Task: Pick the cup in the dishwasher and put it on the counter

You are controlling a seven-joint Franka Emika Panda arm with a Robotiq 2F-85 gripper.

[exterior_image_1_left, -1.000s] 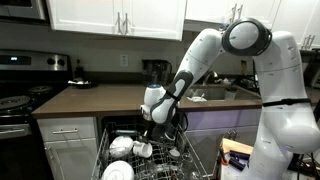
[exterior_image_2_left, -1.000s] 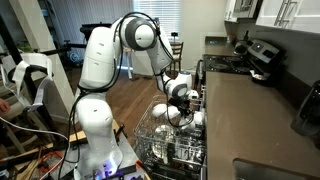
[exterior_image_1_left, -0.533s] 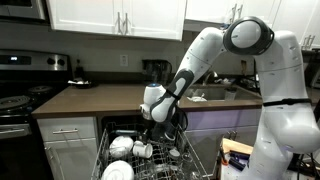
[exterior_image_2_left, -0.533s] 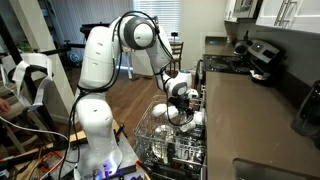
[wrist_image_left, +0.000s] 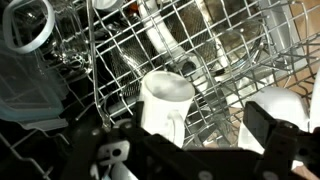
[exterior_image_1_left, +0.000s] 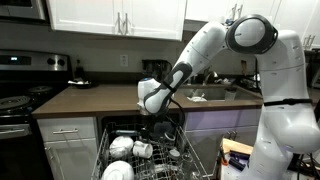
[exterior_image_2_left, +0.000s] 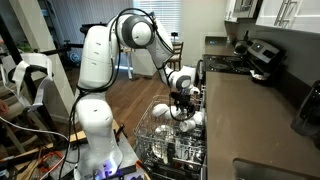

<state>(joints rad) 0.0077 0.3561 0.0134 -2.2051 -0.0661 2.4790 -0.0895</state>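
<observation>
The cup (wrist_image_left: 165, 100), a small white mug with a loop handle, lies on its side in the grey wire rack of the dishwasher (wrist_image_left: 215, 60). My gripper (wrist_image_left: 185, 150) hangs above it, open, its dark fingers (wrist_image_left: 275, 135) spread wide and touching nothing. In both exterior views the gripper (exterior_image_1_left: 155, 110) (exterior_image_2_left: 183, 97) hovers a little above the pulled-out rack (exterior_image_1_left: 150, 160) (exterior_image_2_left: 170, 140), over the white dishes. The dark brown counter (exterior_image_1_left: 100, 97) (exterior_image_2_left: 250, 110) runs beside the dishwasher.
White bowls and plates (exterior_image_1_left: 120, 148) fill the rack around the cup, with a clear container (wrist_image_left: 30, 70) on one side. A black-topped stove (exterior_image_1_left: 20, 95) stands at the counter's end, a sink (exterior_image_1_left: 205, 95) behind the arm, and a dark pot (exterior_image_1_left: 153, 70) on the counter.
The jaws have gone from nearly shut to wide open. The gripper has risen out of the rack and shifted slightly; the cup stays in the rack.
</observation>
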